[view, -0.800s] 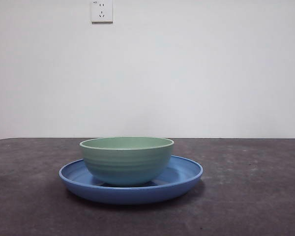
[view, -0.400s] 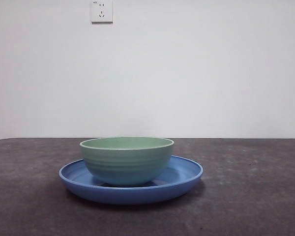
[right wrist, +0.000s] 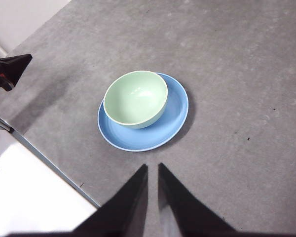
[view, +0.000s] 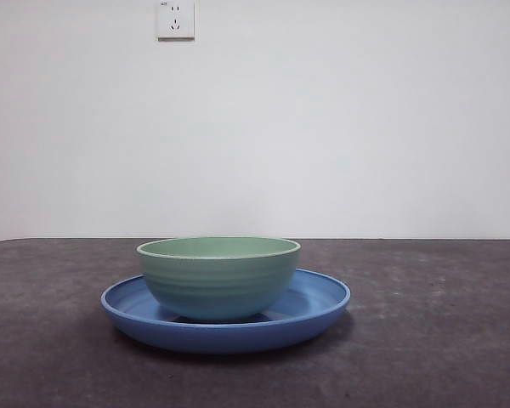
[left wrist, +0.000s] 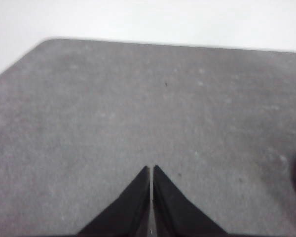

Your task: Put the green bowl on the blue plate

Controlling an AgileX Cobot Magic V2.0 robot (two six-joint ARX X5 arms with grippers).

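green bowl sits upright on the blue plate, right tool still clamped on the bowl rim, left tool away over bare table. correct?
Not quite. The right tool is not on the rim: the right wrist view shows it shut, holding nothing, well clear of the green bowl. The rest stands: the bowl sits upright on the blue plate, and the left tool is over bare table.

I read: green bowl (view: 218,277) seated on blue plate (view: 319,308), offset toward plate's left side | plate rests on table (view: 442,340) | wall socket (view: 176,19) behind, above the stack.
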